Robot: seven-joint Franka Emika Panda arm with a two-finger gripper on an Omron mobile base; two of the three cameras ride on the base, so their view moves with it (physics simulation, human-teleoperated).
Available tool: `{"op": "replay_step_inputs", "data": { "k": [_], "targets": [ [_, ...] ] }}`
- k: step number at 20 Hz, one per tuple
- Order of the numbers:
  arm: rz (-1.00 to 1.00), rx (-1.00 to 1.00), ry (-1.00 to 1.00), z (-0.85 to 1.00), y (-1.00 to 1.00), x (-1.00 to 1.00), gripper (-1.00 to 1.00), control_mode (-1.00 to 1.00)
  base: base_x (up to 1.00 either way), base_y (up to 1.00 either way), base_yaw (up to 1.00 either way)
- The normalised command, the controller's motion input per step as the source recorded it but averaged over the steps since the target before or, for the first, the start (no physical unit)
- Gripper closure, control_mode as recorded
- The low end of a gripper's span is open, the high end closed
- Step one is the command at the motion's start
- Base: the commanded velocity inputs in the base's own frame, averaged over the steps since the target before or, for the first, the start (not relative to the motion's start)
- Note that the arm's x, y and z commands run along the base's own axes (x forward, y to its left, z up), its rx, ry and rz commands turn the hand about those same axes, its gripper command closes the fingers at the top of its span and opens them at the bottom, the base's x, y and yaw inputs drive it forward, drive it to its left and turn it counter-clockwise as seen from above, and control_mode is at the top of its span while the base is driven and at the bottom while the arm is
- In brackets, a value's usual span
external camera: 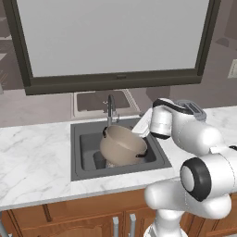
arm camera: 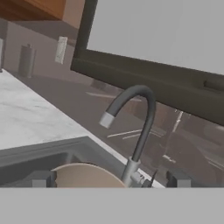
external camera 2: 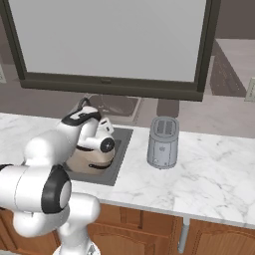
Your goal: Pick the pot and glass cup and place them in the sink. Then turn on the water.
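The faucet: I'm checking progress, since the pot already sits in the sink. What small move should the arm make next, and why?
Probably ease the open gripper forward toward the faucet and its small lever at the base. The pot lies tilted in the sink, no stream falls from the spout, and the hand view already faces the faucet, so turning on the water looks like what remains.

Glossy white rounded arm (external camera: 199,139) segments (dark joint rings).

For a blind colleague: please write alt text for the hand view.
A dark curved faucet rises at the sink's back edge, no water running. The pot's pale rim shows below it, between the open tool's tips.
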Motion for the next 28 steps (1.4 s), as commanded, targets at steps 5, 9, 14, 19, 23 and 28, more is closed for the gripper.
{"op": "replay_step_inputs", "data": {
  "k": [5, 9, 14, 19, 23, 28],
  "targets": [
    [-0.03, 0.02, 0.00, -0.03, 0.00, 0.21, -1.00, -1.00, 0.00, 0.00, 0.00],
    [0.00, 0.00, 0.00, -0.06, 0.00, 0.17, -1.00, -1.00, 0.00, 0.00, 0.00],
    [0.00, 0.00, 0.00, -0.03, 0.00, 0.18, -1.00, -1.00, 0.00, 0.00, 0.00],
    [0.00, 0.00, 0.00, -0.04, 0.00, 0.17, -1.00, -1.00, 0.00, 0.00, 0.00],
    [0.00, 0.00, 0.00, -0.08, 0.00, 0.24, -1.00, -1.00, 0.00, 0.00, 0.00],
    [0.00, 0.00, 0.00, -0.07, 0.00, 0.16, -1.00, -1.00, 0.00, 0.00, 0.00]
  ]
}}
